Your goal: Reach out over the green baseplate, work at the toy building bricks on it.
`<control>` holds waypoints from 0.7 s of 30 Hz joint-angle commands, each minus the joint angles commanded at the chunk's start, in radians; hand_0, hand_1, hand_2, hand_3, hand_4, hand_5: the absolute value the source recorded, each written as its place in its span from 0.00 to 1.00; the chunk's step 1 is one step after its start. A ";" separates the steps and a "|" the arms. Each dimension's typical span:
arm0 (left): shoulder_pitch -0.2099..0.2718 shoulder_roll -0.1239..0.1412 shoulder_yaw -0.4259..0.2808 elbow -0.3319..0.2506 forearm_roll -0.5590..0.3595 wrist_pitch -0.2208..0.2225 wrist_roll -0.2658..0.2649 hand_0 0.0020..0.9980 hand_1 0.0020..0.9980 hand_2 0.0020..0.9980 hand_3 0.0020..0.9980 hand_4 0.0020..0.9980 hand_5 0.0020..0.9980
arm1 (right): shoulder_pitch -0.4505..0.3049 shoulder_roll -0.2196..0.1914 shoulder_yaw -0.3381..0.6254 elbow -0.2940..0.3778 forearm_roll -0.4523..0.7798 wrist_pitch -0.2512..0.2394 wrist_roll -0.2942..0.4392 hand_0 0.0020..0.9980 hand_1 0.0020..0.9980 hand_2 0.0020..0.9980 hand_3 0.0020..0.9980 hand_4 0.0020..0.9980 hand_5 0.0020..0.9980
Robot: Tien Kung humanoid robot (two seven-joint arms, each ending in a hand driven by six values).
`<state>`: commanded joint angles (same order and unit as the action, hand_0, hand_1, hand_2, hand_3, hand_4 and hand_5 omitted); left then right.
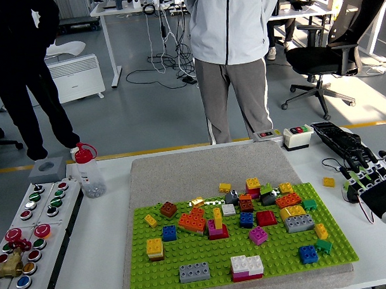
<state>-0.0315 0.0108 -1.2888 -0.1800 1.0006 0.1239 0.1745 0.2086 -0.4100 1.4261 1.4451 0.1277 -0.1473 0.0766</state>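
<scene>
The green baseplate (197,255) lies on a grey mat, studded with several toy bricks: an orange one (192,221), a yellow-on-magenta stack (217,225), a red one (266,217), a grey one (194,271) and a white-on-magenta one (247,266). My right hand (372,182) hovers off the plate's right edge, fingers spread, holding nothing. A small yellow brick (329,181) sits on the table just left of that hand. My left arm does not show.
A person in a grey jacket stands at the far side, hands out of sight. A red-capped bottle (88,170) and a button panel (28,226) occupy the left. A small button box (297,136) and a black hand-shaped object (337,139) lie at the back right.
</scene>
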 joint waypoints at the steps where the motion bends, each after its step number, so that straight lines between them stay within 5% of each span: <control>1: 0.000 0.000 0.000 0.000 0.000 0.000 0.000 0.73 0.79 0.82 0.68 0.48 1.00 | 0.000 0.000 0.000 0.000 0.000 0.000 0.000 0.80 0.76 0.76 0.75 0.53 0.42; 21: -0.004 0.000 0.003 0.000 -0.006 0.000 -0.003 0.73 0.79 0.82 0.68 0.48 1.00 | 0.002 -0.001 0.006 0.001 0.000 0.001 -0.002 0.80 0.76 0.76 0.75 0.53 0.42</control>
<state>-0.0359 0.0108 -1.2860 -0.1800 0.9949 0.1234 0.1717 0.2104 -0.4108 1.4320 1.4466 0.1278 -0.1465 0.0751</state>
